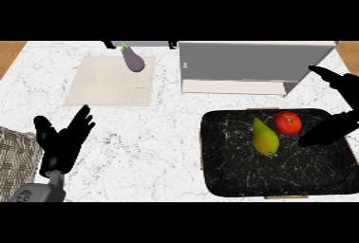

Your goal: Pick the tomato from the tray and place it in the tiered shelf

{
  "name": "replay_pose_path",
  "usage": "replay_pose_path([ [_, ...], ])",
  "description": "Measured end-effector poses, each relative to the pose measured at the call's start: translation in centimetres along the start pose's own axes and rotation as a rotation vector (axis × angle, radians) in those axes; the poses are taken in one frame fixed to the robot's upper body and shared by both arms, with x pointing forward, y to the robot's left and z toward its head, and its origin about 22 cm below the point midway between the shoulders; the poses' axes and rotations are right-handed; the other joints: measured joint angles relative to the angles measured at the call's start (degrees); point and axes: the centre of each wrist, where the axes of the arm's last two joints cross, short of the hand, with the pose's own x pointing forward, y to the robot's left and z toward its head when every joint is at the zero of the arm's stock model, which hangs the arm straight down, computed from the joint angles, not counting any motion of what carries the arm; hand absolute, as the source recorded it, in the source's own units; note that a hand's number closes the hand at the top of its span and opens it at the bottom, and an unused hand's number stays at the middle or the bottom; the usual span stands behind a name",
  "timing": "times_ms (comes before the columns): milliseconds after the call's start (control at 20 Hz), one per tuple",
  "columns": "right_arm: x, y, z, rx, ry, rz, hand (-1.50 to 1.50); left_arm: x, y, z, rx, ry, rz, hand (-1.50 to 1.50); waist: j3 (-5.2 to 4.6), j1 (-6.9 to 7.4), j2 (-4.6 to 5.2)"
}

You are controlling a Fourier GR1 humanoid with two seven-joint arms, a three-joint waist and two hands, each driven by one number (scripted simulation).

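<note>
A red tomato [288,123] lies on the black marbled tray [231,175] at the lower right, beside a green-yellow pear [264,137]. My right hand [335,126] hovers at the tray's right side, open, with the thumb pointing toward the tomato and the fingers raised toward the shelf's right corner; it touches neither fruit. The grey-white tiered shelf [245,64] stands just behind the tray. My left hand [60,140] rests open at the lower left, fingers up.
A purple eggplant [133,60] lies at the far edge of a beige cutting board [105,85] on the left. A woven mat [14,156] shows at the left edge. White marble counter [168,137] lies between the board and tray.
</note>
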Motion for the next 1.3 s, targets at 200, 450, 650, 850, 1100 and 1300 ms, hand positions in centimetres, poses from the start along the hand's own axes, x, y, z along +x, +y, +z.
replay_pose_path([
  [200,0.3,0.9,0.2,-0.019,0.03,0.025,-1.5,-0.3,0.4,0.0,0.002,0.0,0.005,0.0,0.06,-0.28,-0.09],
  [450,0.2,1.7,-0.2,-0.048,0.063,0.052,-1.5,-0.4,1.1,0.5,0.007,-0.01,0.005,0.0,0.02,-0.29,-0.07],
  [650,0.2,3.5,-0.6,-0.054,0.074,0.064,-1.5,-0.3,0.6,0.6,0.008,-0.005,0.002,0.0,0.02,-0.33,-0.04],
  [850,0.2,4.9,-1.2,-0.056,0.087,0.077,-1.5,-0.4,0.8,0.5,0.012,-0.002,0.005,0.0,0.1,-0.29,-0.08],
  [1100,-0.1,5.9,-2.6,-0.08,0.128,0.105,-1.5,-0.6,1.1,0.6,-0.001,-0.015,0.002,0.0,0.07,-0.21,-0.01],
  [1300,-1.0,6.5,-3.4,-0.094,0.14,0.128,-1.5,-0.3,1.0,0.4,0.004,0.009,-0.002,0.0,0.1,-0.25,-0.04],
])
